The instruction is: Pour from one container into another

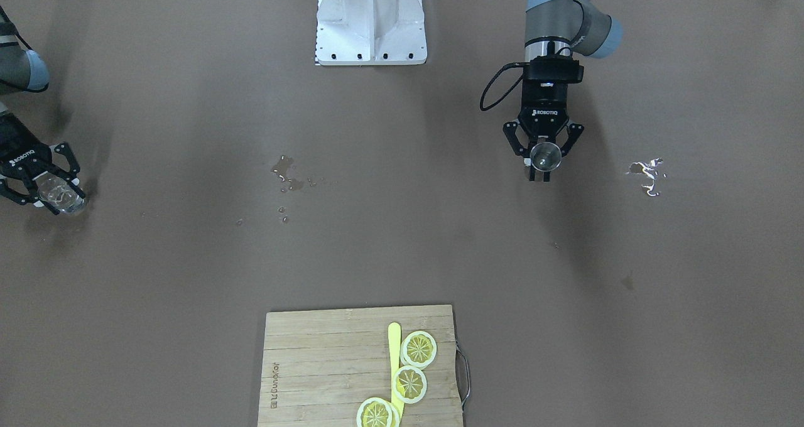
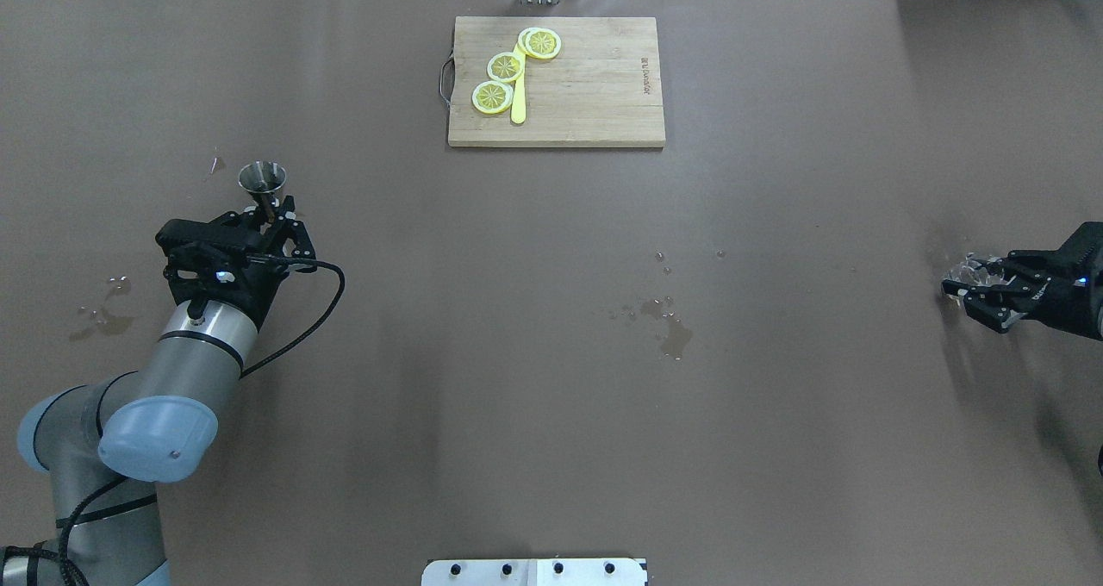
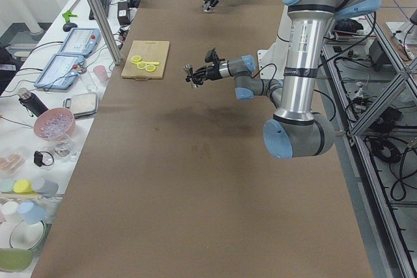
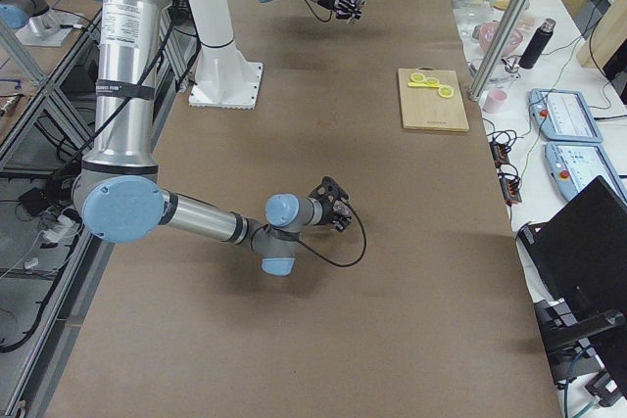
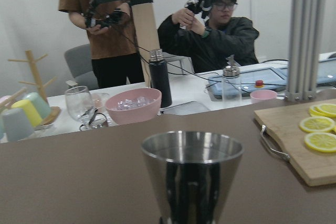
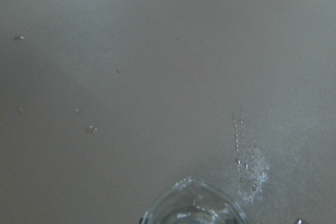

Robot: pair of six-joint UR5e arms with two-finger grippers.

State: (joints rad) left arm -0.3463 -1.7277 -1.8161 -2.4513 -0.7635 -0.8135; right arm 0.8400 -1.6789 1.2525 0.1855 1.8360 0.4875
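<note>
Steel cup (image 5: pixel 191 177) fronts a wet brown table (image 5: pixel 68 182), people (image 5: pixel 212 30) beyond

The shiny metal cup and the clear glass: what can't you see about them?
The shiny metal cone-shaped cup: left wrist view looks side-on, so its wall hides what's inside; too small elsewhere.
The clear glass tumbler: right wrist view's bottom edge cuts it off; how full it is cannot be told.
</note>
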